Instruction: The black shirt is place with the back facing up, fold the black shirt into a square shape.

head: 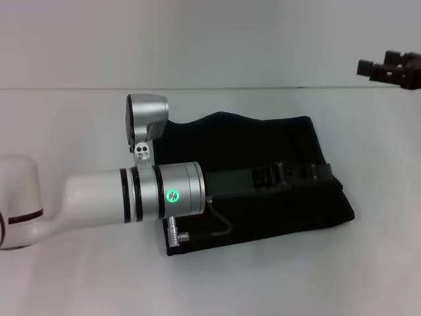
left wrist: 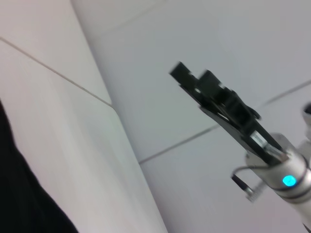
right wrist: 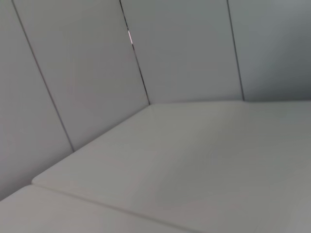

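Note:
The black shirt (head: 263, 145) lies on the white table (head: 79, 283), folded into a rough rectangle with a wavy far edge. My left arm reaches in from the left and stretches above it. Its black gripper (head: 322, 174) is well above the shirt's right part, dark against dark. My right gripper (head: 376, 62) hangs in the air at the far right, away from the shirt, with its fingers apart and nothing in them. The left wrist view shows that right gripper (left wrist: 192, 74) farther off and a corner of the shirt (left wrist: 19, 194).
A pale wall (head: 210, 39) stands behind the table's back edge. The right wrist view holds only the bare table (right wrist: 194, 160) and wall panels (right wrist: 87, 63). A cable (head: 220, 227) loops from the left wrist over the shirt.

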Controlling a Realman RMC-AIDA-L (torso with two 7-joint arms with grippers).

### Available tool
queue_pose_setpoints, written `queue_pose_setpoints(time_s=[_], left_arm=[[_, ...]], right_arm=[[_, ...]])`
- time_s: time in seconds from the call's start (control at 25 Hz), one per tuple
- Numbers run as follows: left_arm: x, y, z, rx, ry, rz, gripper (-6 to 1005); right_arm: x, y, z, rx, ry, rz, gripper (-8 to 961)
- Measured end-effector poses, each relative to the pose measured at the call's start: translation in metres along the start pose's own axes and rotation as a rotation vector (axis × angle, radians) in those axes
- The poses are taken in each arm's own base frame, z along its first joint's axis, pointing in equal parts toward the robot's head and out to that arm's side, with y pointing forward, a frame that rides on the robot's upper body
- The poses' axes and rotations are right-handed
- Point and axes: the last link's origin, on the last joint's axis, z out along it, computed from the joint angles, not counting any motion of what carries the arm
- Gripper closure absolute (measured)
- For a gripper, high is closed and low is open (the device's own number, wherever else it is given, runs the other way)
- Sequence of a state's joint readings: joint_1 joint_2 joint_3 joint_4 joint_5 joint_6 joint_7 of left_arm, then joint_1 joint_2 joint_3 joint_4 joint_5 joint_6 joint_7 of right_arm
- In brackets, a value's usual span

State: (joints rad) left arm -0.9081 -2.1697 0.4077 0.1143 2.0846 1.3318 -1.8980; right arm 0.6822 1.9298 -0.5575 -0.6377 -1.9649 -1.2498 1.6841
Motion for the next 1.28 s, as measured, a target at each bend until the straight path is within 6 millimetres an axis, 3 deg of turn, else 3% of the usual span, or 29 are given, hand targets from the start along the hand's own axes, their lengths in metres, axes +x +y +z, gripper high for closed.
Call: queue_pose_setpoints(time_s=[0.16, 0.4, 0.52, 0.76, 0.92, 1.28], left_arm=[[-0.001, 0.008, -0.012, -0.062, -0.034, 0.111, 738], [-0.017, 0.006, -0.050, -0.120, -0.032, 0.336, 458], [-0.025, -0.001, -0.072, -0.089, -0.019, 0.435, 223], [-0.031, -0.013, -0.105, -0.010, 0.007, 0.586, 50], [-0.034, -0.013, -0.115, 0.001, -0.022, 0.688, 64], [-0.033, -0.009, -0.119, -0.010, -0.115, 0.798, 68]], right_arm=[[0.005, 0.003, 0.004, -0.009, 0.086, 0.091, 71], [0.015, 0.010, 0.016, -0.002, 0.296, 0.254, 72], [0.022, 0.019, 0.028, -0.001, 0.395, 0.287, 72], [0.042, 0.040, 0.055, -0.010, 0.524, 0.319, 73], [0.051, 0.049, 0.069, -0.004, 0.545, 0.323, 73], [0.062, 0.066, 0.091, 0.006, 0.540, 0.314, 74]])
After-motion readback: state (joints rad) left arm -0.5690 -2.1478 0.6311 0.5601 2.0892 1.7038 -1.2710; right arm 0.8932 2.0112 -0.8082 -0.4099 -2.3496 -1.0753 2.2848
